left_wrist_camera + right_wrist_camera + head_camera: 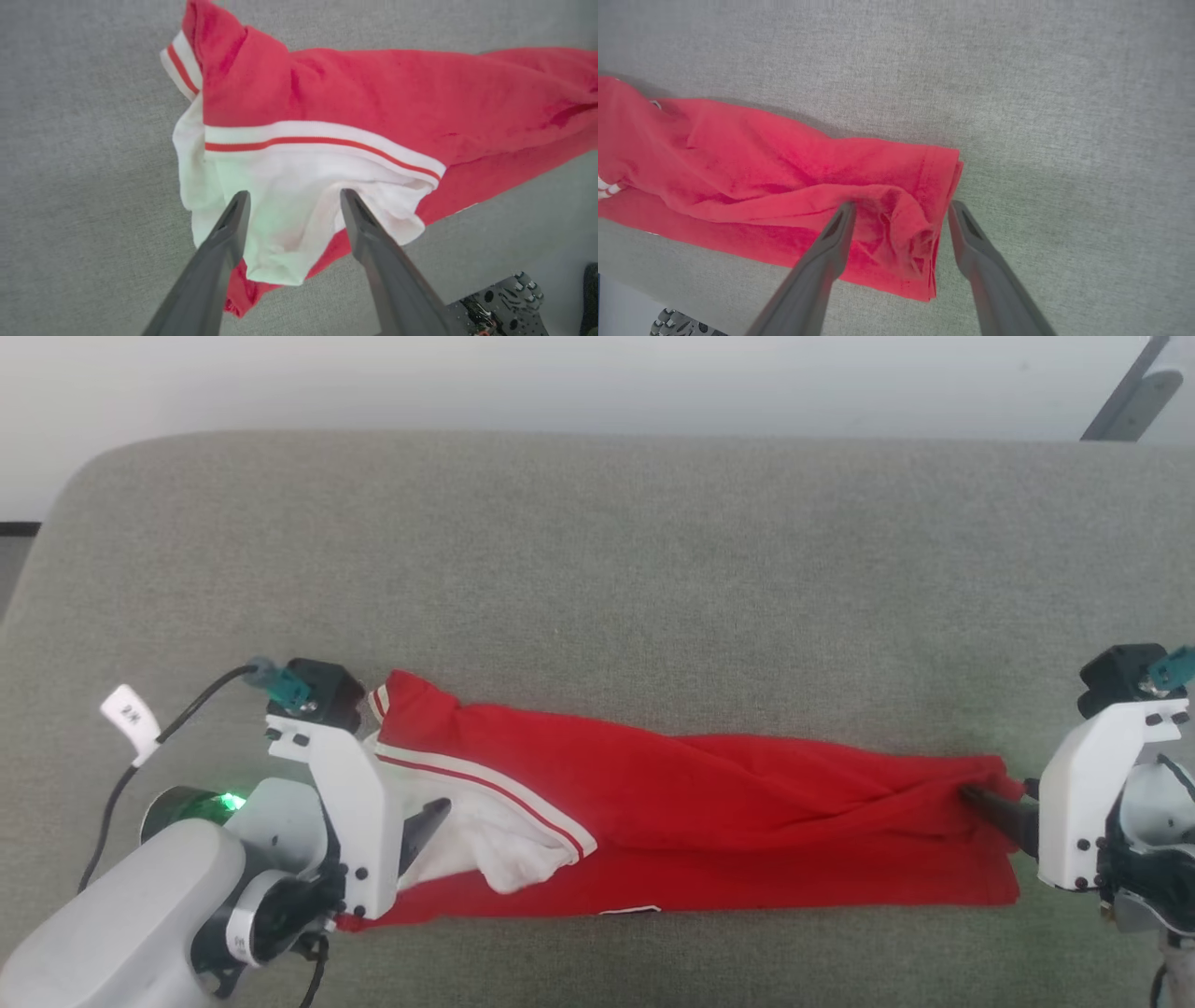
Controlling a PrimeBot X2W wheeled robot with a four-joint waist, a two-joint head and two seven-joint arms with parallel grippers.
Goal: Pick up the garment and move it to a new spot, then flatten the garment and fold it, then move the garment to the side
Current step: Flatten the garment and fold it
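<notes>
- The left gripper, with two long dark tapering fingers, stands wide open. The fingertips straddle the white sleeve cloth and clamp nothing.
- The right gripper, of the same build, is also spread wide. One finger hovers over a bunched red fold and the other hovers just past the hem edge above bare fabric, so it grips nothing.
- Between the two grippers lies the garment, a red jersey shirt with white short sleeves and red-and-white striped trim.
  - It is drawn out into a long, narrow band running left to right.
  - The white sleeve is crumpled at the left end, and the hem is at the right end.
  - A sliver of white-edged lettering peeks out at the near edge.
- The shirt rests on the grey woven-fabric tabletop with rounded corners, in its nearer half. The far half is bare.
- Done, by my reading: the shirt is laid down and doubled lengthwise, so a first fold looks to be in place. Whether this is its new spot I cannot tell.
- Left, by my reading:
  - The band is ridged with diagonal creases and the sleeve is wadded, so smoothing is unfinished.
  - A crosswise fold to shorten the band is not yet made.
  - The move to the side is not yet made.
</notes>
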